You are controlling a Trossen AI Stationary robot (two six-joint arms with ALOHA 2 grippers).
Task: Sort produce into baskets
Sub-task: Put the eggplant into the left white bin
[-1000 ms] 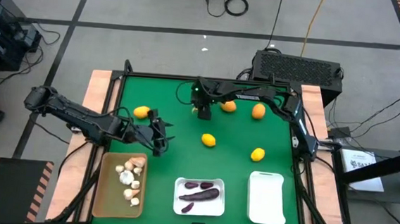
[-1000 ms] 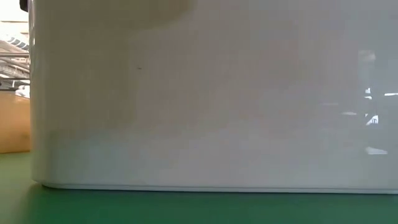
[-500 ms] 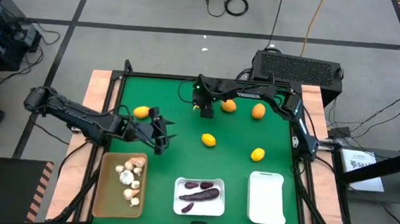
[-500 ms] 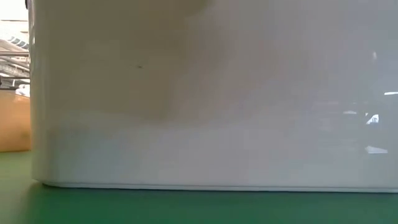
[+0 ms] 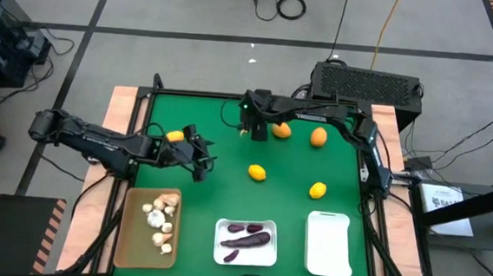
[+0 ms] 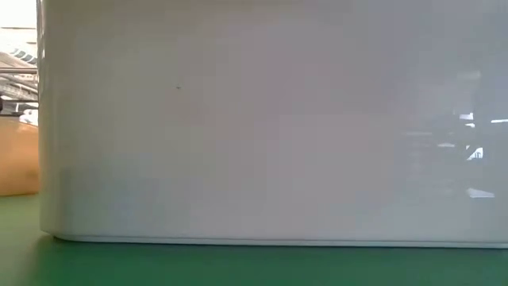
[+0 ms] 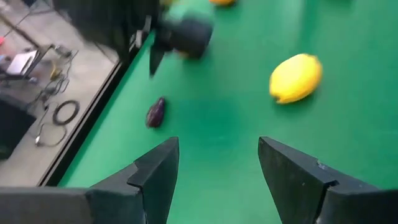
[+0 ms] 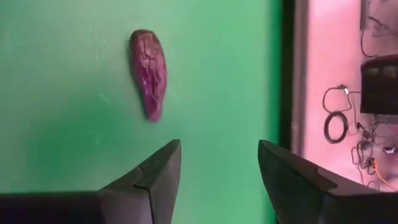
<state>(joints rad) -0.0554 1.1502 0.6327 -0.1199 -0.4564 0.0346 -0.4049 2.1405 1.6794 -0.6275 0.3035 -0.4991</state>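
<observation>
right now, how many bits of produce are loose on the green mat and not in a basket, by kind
round citrus fruits: 5
dark purple pieces: 1
whitish bulbs: 0, all in the tan basket
total: 6

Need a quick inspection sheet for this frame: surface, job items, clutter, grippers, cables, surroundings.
Surface: green mat, wooden edges.
Job's things: tan basket holds whitish bulbs; middle white basket holds purple pieces; right white basket empty. Five citrus fruits loose, e.g.; one purple piece loose near the far edge.
Clutter: nothing seen.
Grippers: left gripper open, empty; right gripper open, above the loose purple piece.
Cables: on floor.
Surroundings: black box behind table.
</observation>
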